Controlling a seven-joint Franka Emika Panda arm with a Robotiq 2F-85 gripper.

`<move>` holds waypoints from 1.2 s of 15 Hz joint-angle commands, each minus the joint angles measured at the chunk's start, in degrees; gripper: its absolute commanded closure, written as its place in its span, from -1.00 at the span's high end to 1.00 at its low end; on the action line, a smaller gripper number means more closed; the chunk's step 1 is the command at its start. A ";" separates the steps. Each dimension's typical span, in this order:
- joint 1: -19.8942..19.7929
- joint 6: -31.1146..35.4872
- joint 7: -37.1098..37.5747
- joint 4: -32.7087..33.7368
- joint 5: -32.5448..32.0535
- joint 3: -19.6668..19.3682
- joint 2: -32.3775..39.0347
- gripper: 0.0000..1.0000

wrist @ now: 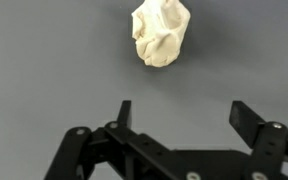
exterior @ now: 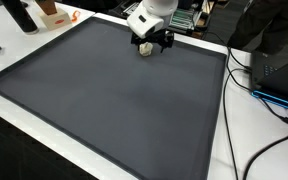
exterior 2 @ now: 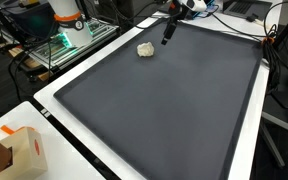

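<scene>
Hand (wrist: 181, 107) spread wide, empty; crumpled white lump (wrist: 161, 33) lies just ahead, untouched.

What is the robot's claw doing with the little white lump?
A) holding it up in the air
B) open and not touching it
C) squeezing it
B: in the wrist view the gripper stands wide open, and the lump lies on the grey mat beyond its fingers, untouched.

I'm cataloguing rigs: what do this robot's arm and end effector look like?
The arm is white, with rounded casings. The end effector is black: two flat, squared fingers on hinged linkage bars with visible bolts. No markings are readable.
</scene>
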 commanded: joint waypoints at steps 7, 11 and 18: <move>-5.88 5.02 9.01 -6.67 14.61 -4.59 -4.78 1.00; -7.89 7.03 13.06 -11.35 19.63 -6.71 -8.02 1.00; -10.36 10.43 20.85 -19.58 29.53 -9.33 -13.35 1.00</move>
